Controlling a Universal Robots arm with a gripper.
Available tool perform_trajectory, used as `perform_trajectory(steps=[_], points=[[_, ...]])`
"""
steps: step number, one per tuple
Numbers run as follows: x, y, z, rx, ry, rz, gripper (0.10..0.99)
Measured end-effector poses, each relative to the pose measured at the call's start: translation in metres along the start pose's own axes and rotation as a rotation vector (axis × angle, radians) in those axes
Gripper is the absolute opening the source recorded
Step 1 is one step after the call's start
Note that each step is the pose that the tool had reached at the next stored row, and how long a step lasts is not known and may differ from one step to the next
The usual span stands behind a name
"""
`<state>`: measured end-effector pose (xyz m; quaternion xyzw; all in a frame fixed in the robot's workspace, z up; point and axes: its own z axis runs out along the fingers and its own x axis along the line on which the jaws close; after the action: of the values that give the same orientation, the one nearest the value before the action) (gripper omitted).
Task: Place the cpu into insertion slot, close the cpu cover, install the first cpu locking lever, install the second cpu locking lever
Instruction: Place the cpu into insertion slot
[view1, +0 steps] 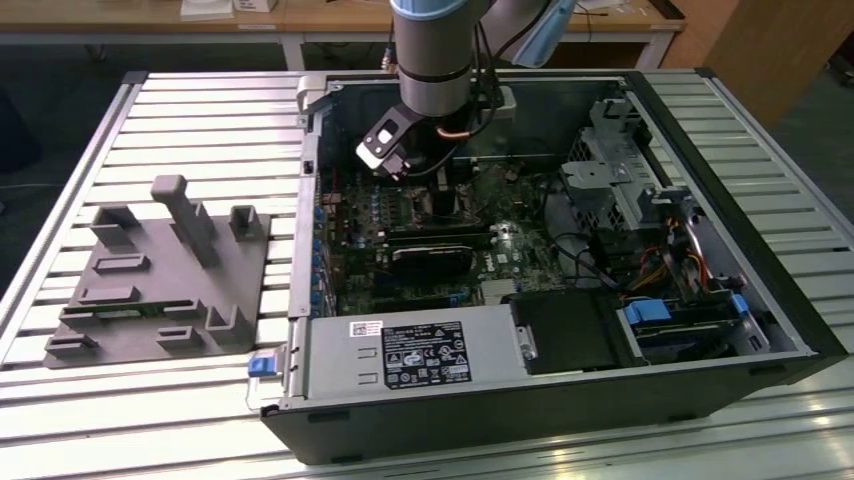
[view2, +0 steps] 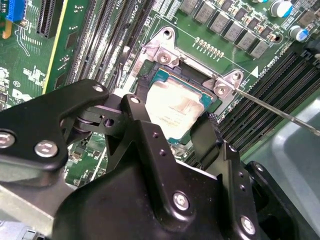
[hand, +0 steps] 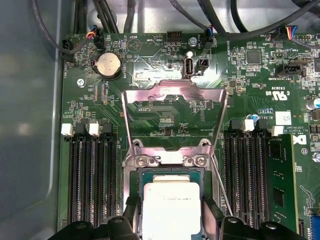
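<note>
The cpu (hand: 172, 205), a flat square chip with a dull silver top, lies in the insertion slot (hand: 167, 171) on the green motherboard. My gripper (hand: 172, 215) reaches down over it, one black finger beside each of two opposite edges, not yet shut on the chip. In the second wrist view the cpu (view2: 177, 105) sits between the same fingers (view2: 205, 135), with the slot's rim (view2: 187, 70) beyond it. The cpu cover (hand: 172, 90), a silvery frame with a square window, stands raised and open behind the slot. A thin wire locking lever (hand: 220, 182) juts up beside the slot. In the exterior view my gripper (view1: 430, 195) is low inside the open computer case (view1: 747, 310).
Long black memory slots (hand: 92, 175) run on both sides of the socket, and one holds a memory stick (hand: 282, 180). Cables (hand: 220, 20) hang along the board's far edge. A grey labelled box (view1: 414, 355) fills the case front. A grey fixture (view1: 160, 270) lies on the slatted table at the exterior view's left.
</note>
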<state>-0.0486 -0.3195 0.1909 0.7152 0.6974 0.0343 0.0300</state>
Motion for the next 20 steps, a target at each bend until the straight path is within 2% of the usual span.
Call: perform_trajectory(steps=[6,14,15,16,17,19,20], points=[[0.0000,0.0006,-0.0070,0.000,0.0001,0.000,0.612],[0.0001,0.0007,-0.0073,0.000,0.0002,0.000,0.612],[0.0001,0.0007,-0.0074,0.000,0.0002,0.000,0.596],[0.0000,0.0007,-0.0074,0.000,0.0001,0.000,0.529],[0.0000,0.0007,-0.0075,0.000,-0.0001,0.000,0.529],[0.0000,0.0006,-0.0077,0.000,-0.0003,0.000,0.420],[0.0000,0.0006,-0.0077,0.000,-0.0003,0.000,0.420]])
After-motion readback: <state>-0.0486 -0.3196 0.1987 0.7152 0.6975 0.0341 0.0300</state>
